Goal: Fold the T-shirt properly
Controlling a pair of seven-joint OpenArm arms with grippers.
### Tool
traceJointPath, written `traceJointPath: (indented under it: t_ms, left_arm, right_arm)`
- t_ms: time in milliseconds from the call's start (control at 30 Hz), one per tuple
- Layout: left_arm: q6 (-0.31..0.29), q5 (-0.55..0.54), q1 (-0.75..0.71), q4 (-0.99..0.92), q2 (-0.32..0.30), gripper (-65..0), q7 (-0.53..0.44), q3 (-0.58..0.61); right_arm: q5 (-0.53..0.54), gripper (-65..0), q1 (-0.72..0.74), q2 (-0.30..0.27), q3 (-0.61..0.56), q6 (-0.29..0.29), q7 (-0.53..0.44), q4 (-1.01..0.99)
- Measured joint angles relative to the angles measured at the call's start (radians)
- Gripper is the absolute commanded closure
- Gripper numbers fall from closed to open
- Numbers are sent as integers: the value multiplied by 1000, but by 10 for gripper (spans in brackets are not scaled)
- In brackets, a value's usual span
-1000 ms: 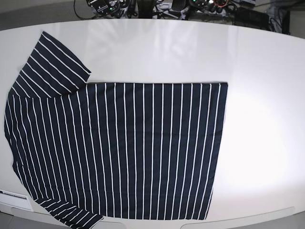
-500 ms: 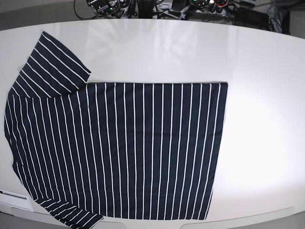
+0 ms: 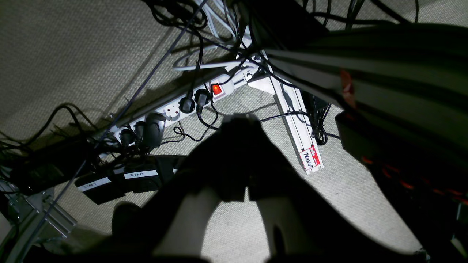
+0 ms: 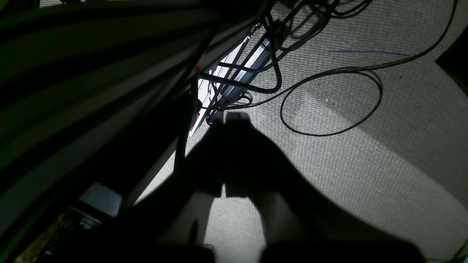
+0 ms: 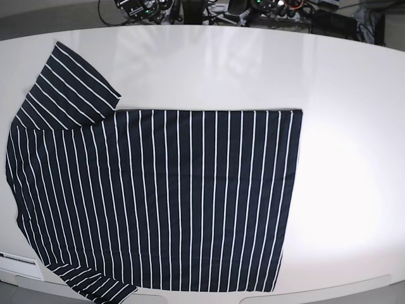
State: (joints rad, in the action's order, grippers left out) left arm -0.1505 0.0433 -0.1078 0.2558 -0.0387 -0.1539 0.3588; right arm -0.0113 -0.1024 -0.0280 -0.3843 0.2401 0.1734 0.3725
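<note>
The T-shirt [image 5: 158, 196], dark navy with thin white stripes, lies spread flat on the white table [image 5: 342, 95] in the base view. One sleeve [image 5: 69, 82] points to the far left corner, the other sleeve [image 5: 95, 285] lies at the near left edge, and the hem is on the right. Neither arm shows in the base view. In the left wrist view my left gripper [image 3: 239, 120] is a dark shape with its fingers together, hanging over the carpet below table level. My right gripper [image 4: 232, 118] looks the same in the right wrist view. Both hold nothing.
Under the table are a white power strip [image 3: 172, 109] with a lit red switch, tangled cables, an aluminium rail [image 3: 298, 120] labelled PEANUT and a loose cable loop [image 4: 329, 102] on grey carpet. More electronics and cables [image 5: 190, 9] sit behind the table's far edge.
</note>
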Motion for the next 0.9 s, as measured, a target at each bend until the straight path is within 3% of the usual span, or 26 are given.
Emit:
traceJointPath:
  t_ms: [133, 300, 433, 500, 600, 733, 900]
  left_arm:
    - [-7, 0, 0, 3, 0, 0, 50, 0]
    - [-152, 53, -12, 9, -28, 0, 78, 0]
    - [-172, 51, -87, 85, -77, 0, 79, 0]
    - [-175, 55, -143, 145, -102, 0, 91, 0]
    - [-217, 45, -233, 269, -148, 0, 93, 0]
    - [-233, -62, -357, 488, -227, 0, 151, 1]
    - [-227, -104, -520, 784, -346, 0, 225, 0]
  right_arm:
    - [0, 0, -2, -3, 0, -2, 26, 27]
    - [1, 0, -33, -6, 0, 8, 54, 35]
    - [1, 0, -131, -36, 0, 44, 55, 82]
    - [0, 0, -202, -59, 0, 93, 76, 160]
    - [8, 0, -306, -105, 0, 93, 148, 330]
    - [9, 0, -444, -180, 0, 91, 210, 600]
    - [9, 0, -647, -279, -1, 5, 224, 917]
